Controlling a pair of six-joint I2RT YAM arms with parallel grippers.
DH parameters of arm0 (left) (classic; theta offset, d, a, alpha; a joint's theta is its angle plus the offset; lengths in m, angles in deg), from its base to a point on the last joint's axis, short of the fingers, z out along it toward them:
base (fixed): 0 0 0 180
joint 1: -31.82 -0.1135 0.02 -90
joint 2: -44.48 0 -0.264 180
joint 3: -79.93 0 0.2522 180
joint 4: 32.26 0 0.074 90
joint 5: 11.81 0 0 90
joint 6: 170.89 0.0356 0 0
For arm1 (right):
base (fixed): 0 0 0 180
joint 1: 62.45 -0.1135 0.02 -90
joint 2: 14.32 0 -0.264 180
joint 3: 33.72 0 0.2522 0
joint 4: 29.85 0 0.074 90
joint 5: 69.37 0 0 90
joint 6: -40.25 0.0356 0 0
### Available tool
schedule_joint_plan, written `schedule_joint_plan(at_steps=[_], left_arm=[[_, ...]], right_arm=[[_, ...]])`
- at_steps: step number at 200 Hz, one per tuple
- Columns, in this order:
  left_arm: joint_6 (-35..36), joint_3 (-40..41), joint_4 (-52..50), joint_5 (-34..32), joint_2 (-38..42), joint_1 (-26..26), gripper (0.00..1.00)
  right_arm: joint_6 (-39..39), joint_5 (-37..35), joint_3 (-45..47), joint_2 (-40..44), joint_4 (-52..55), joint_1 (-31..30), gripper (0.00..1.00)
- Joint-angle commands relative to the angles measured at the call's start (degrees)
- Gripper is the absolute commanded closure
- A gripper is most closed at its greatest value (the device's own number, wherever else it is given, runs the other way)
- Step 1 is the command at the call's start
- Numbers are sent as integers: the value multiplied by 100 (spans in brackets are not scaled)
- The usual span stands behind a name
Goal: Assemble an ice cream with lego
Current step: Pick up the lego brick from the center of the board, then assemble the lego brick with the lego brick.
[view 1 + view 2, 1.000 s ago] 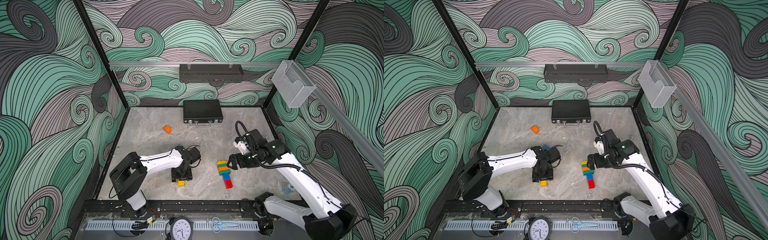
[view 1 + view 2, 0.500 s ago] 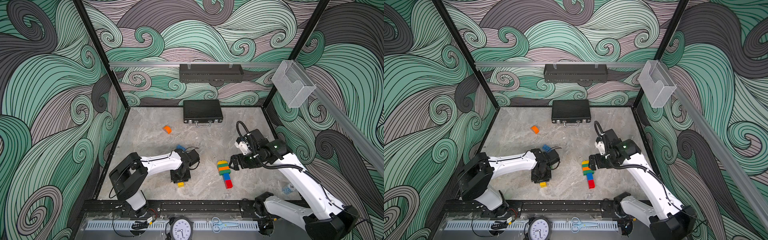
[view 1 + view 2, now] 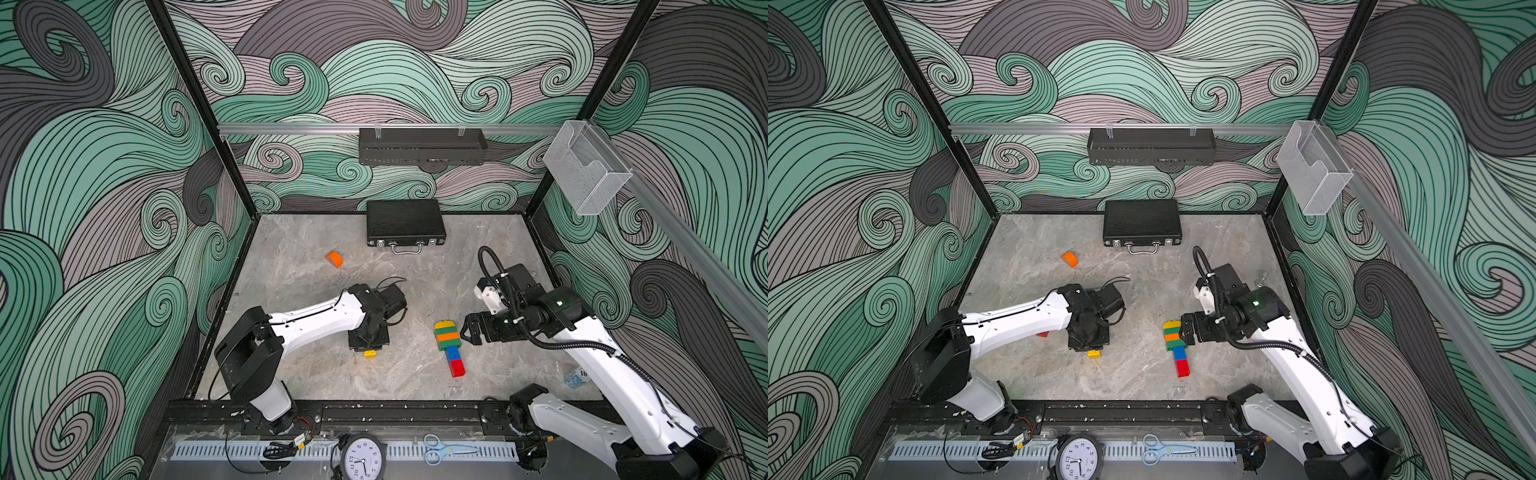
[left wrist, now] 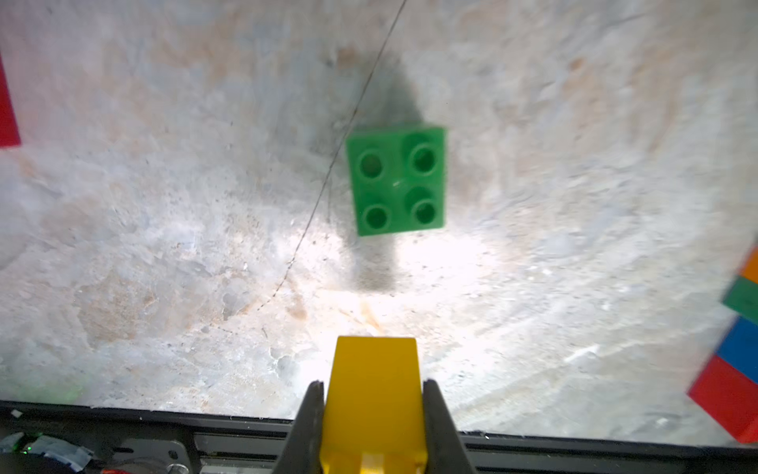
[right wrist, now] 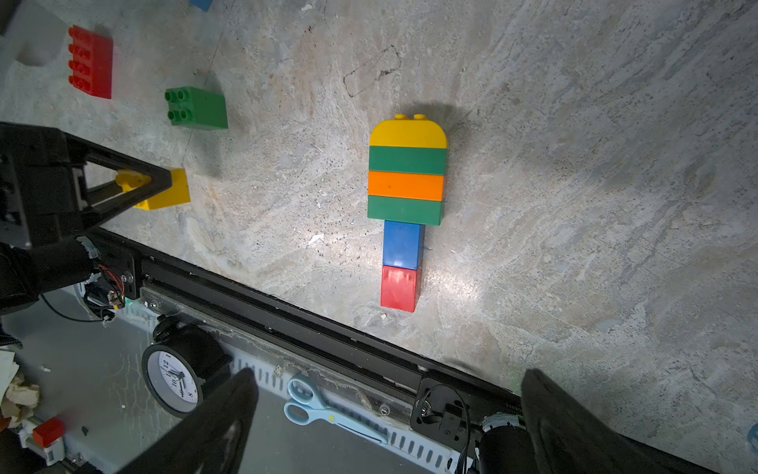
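- The left gripper is clamped on a yellow brick, low over the table and well apart from the ice cream stack.
- The right gripper has its jaws spread wide and holds nothing. In a top view it hangs just beside the stack's broad upper layers; I cannot tell whether it touches them.
- The stack lies flat and joined: a yellow half-round cap, then green, orange and green oblongs, then a blue and a red square as the stick. It looks largely built.
- What is left seems to be setting down the held yellow brick, though its spot is not clear.
- Loose pieces lie on the stack's left-arm side:
  - a green square brick;
  - a red oblong brick, farther from the stack;
  - an orange half-round piece, well apart from the stack.
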Motion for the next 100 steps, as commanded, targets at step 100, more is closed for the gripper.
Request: schedule_joint_plan(at_steps=[100], left_arm=[[1313, -1000, -471, 95, -568, -1061, 100]], right_arm=[[61, 248, -67, -419, -329, 37, 1]])
